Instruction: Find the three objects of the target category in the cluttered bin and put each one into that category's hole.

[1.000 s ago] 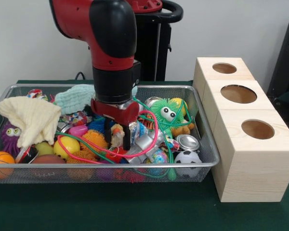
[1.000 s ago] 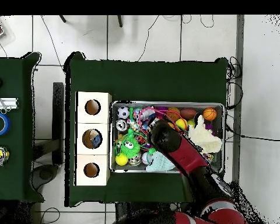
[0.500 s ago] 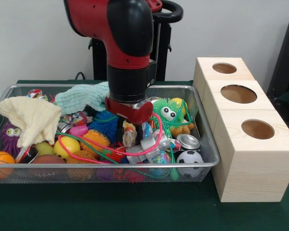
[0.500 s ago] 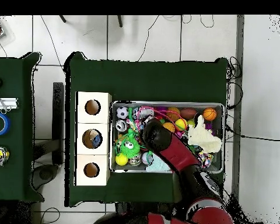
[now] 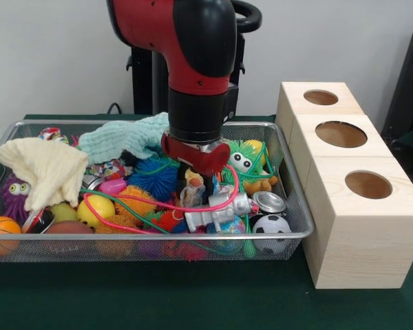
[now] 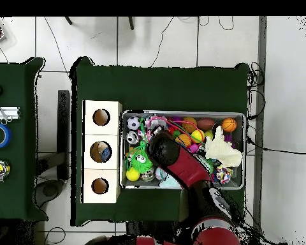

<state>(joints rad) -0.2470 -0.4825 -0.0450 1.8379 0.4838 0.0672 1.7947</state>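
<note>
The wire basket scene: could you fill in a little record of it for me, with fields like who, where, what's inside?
Robot: red and black arm
Gripper: low over the toys, open, holding nothing
Bin: silver wire mesh, crammed with toys
Inside: green fuzzy toy with eyes, mini soccer ball, cream cloth
Beside bin: three pale wooden boxes, a round hole in each top
</note>
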